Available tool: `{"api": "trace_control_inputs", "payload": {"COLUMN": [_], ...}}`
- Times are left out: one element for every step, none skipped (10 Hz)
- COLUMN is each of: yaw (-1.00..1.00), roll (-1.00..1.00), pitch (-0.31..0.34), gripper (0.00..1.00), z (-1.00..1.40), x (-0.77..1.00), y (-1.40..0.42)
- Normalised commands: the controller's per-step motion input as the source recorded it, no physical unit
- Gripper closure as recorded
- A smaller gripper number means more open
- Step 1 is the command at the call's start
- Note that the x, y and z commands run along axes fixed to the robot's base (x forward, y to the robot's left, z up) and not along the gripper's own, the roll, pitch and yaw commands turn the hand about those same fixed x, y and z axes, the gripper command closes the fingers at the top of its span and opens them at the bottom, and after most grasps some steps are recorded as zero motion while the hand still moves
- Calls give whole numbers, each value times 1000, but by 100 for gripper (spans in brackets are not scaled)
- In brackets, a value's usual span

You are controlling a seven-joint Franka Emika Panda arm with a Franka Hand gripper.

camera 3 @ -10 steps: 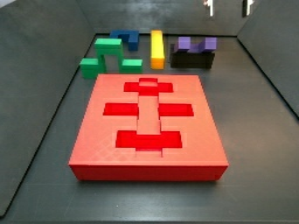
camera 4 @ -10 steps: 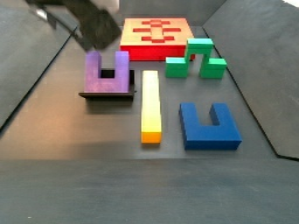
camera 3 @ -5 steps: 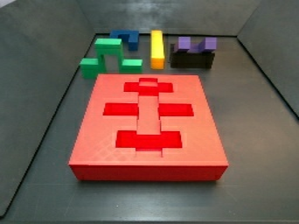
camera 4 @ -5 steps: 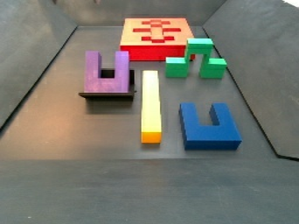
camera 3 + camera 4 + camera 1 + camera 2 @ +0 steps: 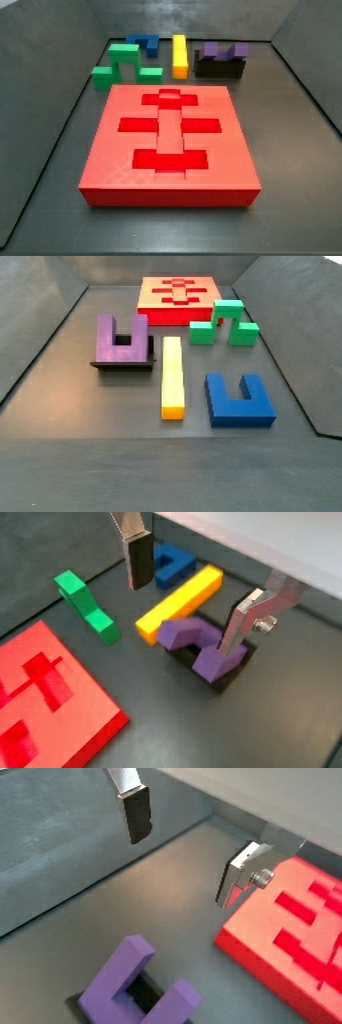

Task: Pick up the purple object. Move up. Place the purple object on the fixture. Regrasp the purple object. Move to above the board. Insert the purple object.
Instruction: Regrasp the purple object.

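Gripper (image 5: 185, 844) hangs above grey floor (image 5: 80, 878), silver fingers (image 5: 132, 810) spread wide, nothing between them; purple object (image 5: 134, 981) sits below on black fixture (image 5: 150, 996), well clear of fingertips; red board (image 5: 299, 942) with darker recessed cutouts lies beside it, apart

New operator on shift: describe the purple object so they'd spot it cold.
Start at the big red board; past its short end lies a row of blocks. The purple object is the U-shaped block lying on the black fixture, beside the yellow bar. The open gripper is above it, empty.
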Motion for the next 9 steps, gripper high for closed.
{"api": "trace_control_inputs", "payload": {"yaw": [0, 163, 309, 600, 394, 411, 300, 163, 71], "roll": [1000, 1000, 1000, 591, 266, 349, 200, 400, 840], "pitch": [0, 0, -69, -569, -383, -351, -277, -31, 0], "gripper": [0, 0, 0, 0, 0, 0, 0, 0, 0], "z": [0, -126, -109, -371, -554, -637, -291, -103, 0], "x": [-91, -91, -83, 0, 180, 217, 557, 829, 891], "y": [-434, -434, -289, -294, -406, -257, 0, 49, 69]}}
